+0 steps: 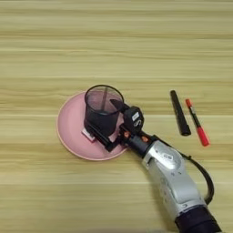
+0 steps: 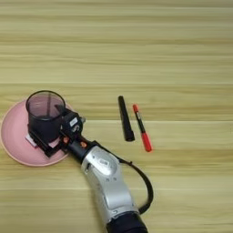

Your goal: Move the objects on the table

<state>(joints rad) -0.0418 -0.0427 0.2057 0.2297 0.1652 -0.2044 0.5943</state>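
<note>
A black wire-mesh cup stands on the round pink plate left of centre. My right gripper reaches in from the lower right and is open around the cup: one black finger lies along its right rim, the other along its lower left side. A corner of the white-and-red packet peeks out on the plate at the cup's base, by the lower finger. The black marker and the red-and-black pen lie side by side on the table, right of the plate.
My silver forearm crosses the lower right of the table, with a black cable looping off its right side. Bare wood stretches behind the plate and to its left.
</note>
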